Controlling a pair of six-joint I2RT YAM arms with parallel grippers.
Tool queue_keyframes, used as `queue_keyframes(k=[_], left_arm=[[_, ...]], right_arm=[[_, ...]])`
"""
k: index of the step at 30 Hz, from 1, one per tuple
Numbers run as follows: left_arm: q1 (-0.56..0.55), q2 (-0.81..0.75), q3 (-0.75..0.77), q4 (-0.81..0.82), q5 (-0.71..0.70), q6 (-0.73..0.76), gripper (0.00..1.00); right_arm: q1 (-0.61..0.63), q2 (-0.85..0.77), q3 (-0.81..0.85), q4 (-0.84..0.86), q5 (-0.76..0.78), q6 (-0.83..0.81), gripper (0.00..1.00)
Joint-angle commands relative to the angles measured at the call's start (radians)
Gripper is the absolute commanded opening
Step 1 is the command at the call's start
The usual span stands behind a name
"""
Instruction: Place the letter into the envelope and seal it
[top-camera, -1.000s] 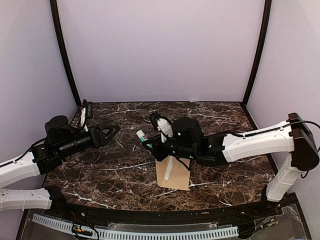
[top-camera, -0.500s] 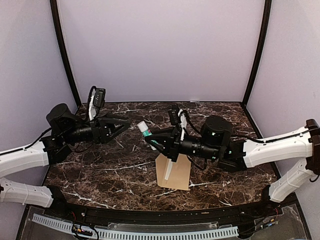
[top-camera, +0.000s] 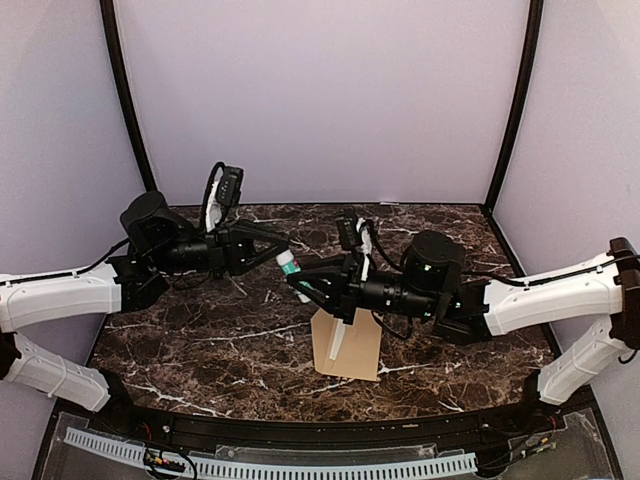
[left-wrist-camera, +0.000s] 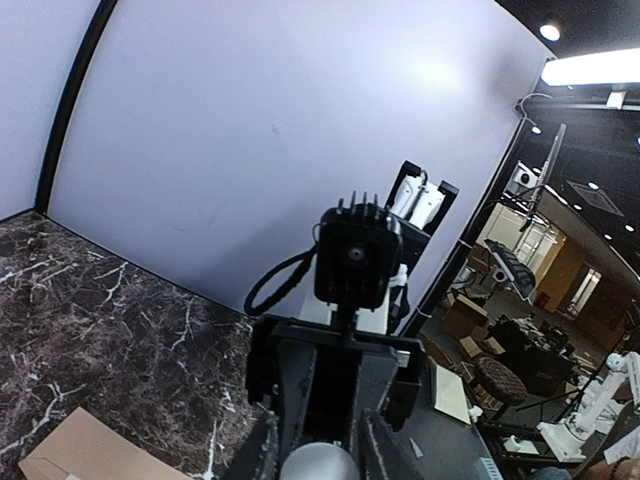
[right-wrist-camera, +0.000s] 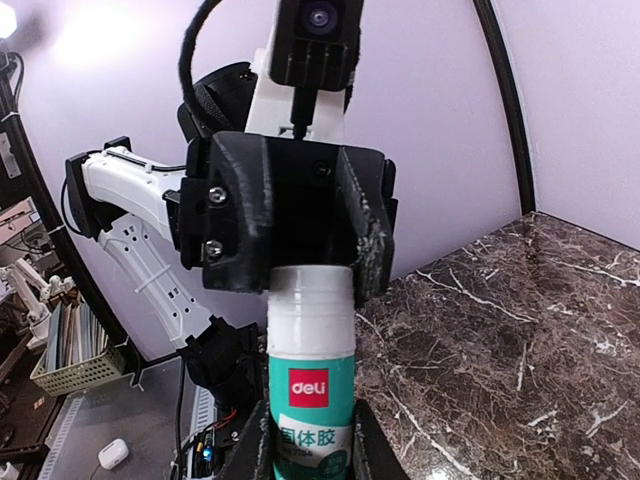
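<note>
Kraft-brown rectangular paper envelope (top-camera: 362, 350) lies flat on the dark marble table (top-camera: 200, 340), near its front edge, beneath the right arm. Above it, the right gripper (top-camera: 304, 285) clenches a white cylindrical plastic glue stick (top-camera: 289, 267) with a teal label, and the left gripper (top-camera: 278, 253) is closing around its white cap.

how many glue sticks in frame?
1. The glue stick is in mid-air above the table: the right gripper grips its green body, and the left gripper has its fingers flanking the white cap. Another could be hidden under the arms.
</note>
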Motion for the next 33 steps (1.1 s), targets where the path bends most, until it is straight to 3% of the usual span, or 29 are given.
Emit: queue_keyframes(k=[1,9,13,14,17,25,27,31,33], left_arm=[[-0.014,0.004,0.033,0.0,-0.007,0.047,0.22],[-0.023,0.009,0.026,-0.016,-0.041,0.065,0.0],[-0.024,-0.001,0.021,-0.018,-0.06,0.064,0.0],[-0.023,-0.003,0.021,-0.018,-0.061,0.066,0.0],[-0.023,-0.006,0.025,-0.025,-0.066,0.073,0.0],[-0.024,0.012,0.051,-0.064,-0.072,0.101,0.0],[-0.024,0.024,0.056,-0.065,-0.07,0.102,0.0],[-0.024,0.043,0.067,-0.07,-0.071,0.104,0.0],[-0.025,0.049,0.071,-0.083,-0.083,0.11,0.0]], right_arm=[[-0.012,0.01,0.01,0.054,-0.004,0.028,0.0],[-0.034,0.018,0.023,0.038,-0.008,0.04,0.0],[-0.06,0.028,0.036,0.015,-0.053,0.033,0.44],[-0.066,0.031,0.035,0.017,-0.068,0.034,0.5],[-0.079,0.04,0.037,0.022,-0.113,0.038,0.53],[-0.09,0.067,0.051,-0.013,-0.213,0.013,0.43],[-0.091,0.071,0.051,-0.013,-0.221,0.012,0.34],[-0.095,0.072,0.051,-0.014,-0.22,0.013,0.04],[-0.098,0.066,0.043,-0.006,-0.207,0.016,0.0]])
